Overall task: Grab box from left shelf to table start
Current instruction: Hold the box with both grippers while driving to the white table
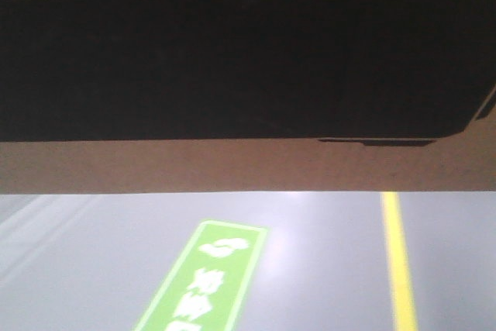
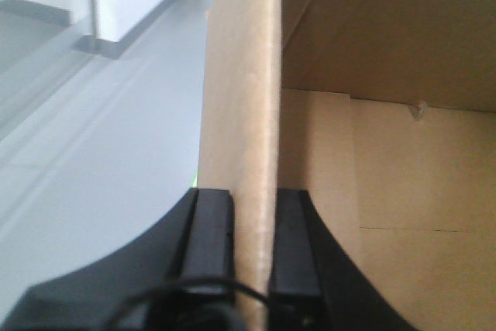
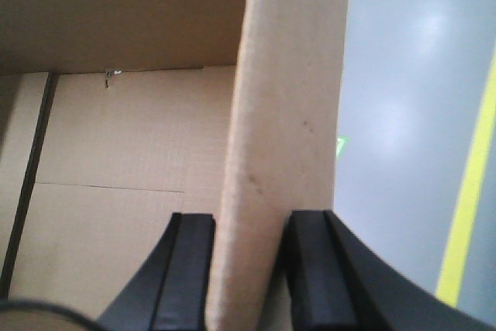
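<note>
Box point(image 1: 248, 164) matt brown cardboard; floor point(image 1: 325, 269) glossy grey.

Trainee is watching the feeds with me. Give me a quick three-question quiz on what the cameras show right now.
1. True or false: the left gripper and the right gripper are each shut on a cardboard wall of the box.
2. In the front view, what shows on the floor below the box?
A) a green marking and a yellow line
B) a blue bin
C) a red cone
3. Fill in: the box's printed panel is ___ in colour.

Key: 1 true; 2 A; 3 black.
</note>
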### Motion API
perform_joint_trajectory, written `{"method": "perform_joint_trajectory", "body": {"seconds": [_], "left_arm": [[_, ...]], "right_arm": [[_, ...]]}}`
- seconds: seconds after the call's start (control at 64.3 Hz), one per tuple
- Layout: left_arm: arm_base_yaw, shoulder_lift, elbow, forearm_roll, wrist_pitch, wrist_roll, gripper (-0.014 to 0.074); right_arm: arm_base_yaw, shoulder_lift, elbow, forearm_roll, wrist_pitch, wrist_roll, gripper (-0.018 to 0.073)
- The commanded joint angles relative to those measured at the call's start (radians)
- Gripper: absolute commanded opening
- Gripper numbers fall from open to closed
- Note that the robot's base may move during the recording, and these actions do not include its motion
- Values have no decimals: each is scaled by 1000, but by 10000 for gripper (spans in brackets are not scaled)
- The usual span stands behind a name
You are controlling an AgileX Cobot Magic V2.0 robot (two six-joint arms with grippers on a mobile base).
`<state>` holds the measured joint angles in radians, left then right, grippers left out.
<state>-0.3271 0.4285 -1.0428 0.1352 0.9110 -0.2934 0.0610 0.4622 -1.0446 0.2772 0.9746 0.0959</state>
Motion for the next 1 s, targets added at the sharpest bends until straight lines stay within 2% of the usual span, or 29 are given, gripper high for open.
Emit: {"method": "perform_joint_trajectory", "body": {"seconds": [0.0, 0.98], "left_arm": [[9, -5, -45, 131, -158, -22, -102], [9, -5, -45, 131, -158, -22, -102]], "right_arm": [[-13, 11, -32, -171, -137, -3, 57], [-13, 11, -32, -171, -137, -3, 57]]}}
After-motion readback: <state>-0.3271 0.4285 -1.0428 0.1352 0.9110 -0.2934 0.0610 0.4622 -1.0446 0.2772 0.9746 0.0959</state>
